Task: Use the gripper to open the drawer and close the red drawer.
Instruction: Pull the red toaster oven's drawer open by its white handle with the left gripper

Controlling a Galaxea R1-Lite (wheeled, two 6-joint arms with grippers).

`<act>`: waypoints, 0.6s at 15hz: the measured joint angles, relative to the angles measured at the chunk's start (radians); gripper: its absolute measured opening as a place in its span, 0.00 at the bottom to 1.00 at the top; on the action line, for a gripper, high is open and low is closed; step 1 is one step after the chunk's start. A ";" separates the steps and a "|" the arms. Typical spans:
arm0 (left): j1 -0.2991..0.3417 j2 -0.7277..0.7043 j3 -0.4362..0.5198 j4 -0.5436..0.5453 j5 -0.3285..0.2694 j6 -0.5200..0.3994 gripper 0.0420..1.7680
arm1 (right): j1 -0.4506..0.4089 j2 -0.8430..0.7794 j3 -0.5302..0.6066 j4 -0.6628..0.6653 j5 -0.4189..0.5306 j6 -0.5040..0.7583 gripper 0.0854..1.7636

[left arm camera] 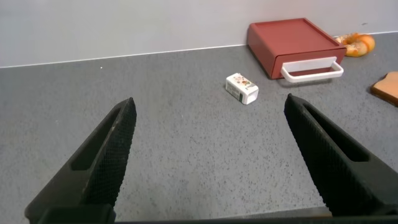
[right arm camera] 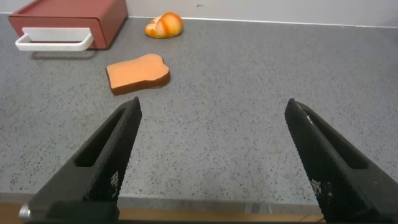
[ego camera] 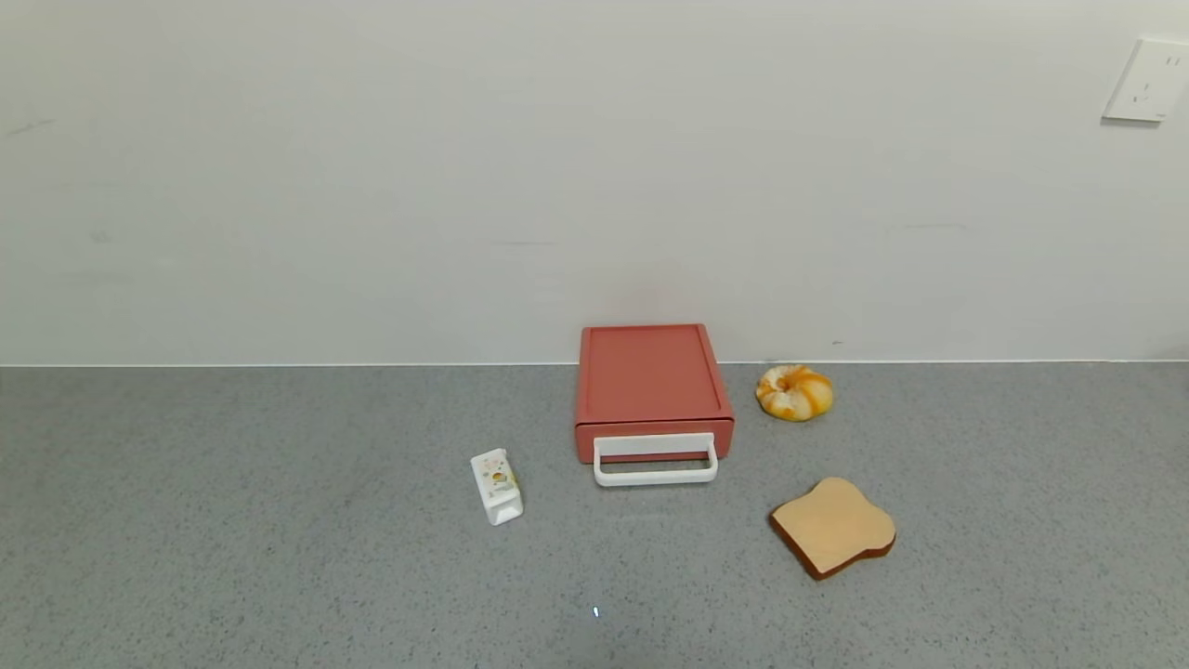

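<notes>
The red drawer is a flat brick-red box standing against the back wall near the middle of the grey counter, its tray pushed in and its white loop handle facing me. It also shows in the left wrist view and the right wrist view. Neither arm appears in the head view. My left gripper is open over bare counter, well short of the drawer. My right gripper is open too, near the counter's front edge, with nothing between its fingers.
A small white carton lies to the left in front of the drawer. A toast slice lies at the front right, and a round orange-and-white bun sits beside the drawer on its right. A wall socket is on the wall.
</notes>
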 joint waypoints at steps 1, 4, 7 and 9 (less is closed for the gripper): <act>-0.001 0.057 -0.043 0.001 0.000 0.004 0.97 | 0.000 0.000 0.000 0.000 0.000 0.000 0.96; -0.005 0.243 -0.191 0.001 -0.005 0.026 0.97 | 0.000 0.000 0.000 0.000 0.000 0.000 0.96; -0.014 0.433 -0.342 0.004 -0.041 0.046 0.97 | 0.000 0.000 0.000 0.000 0.000 0.000 0.96; -0.019 0.543 -0.418 0.006 -0.078 0.051 0.97 | 0.000 0.000 0.000 0.000 0.000 0.000 0.96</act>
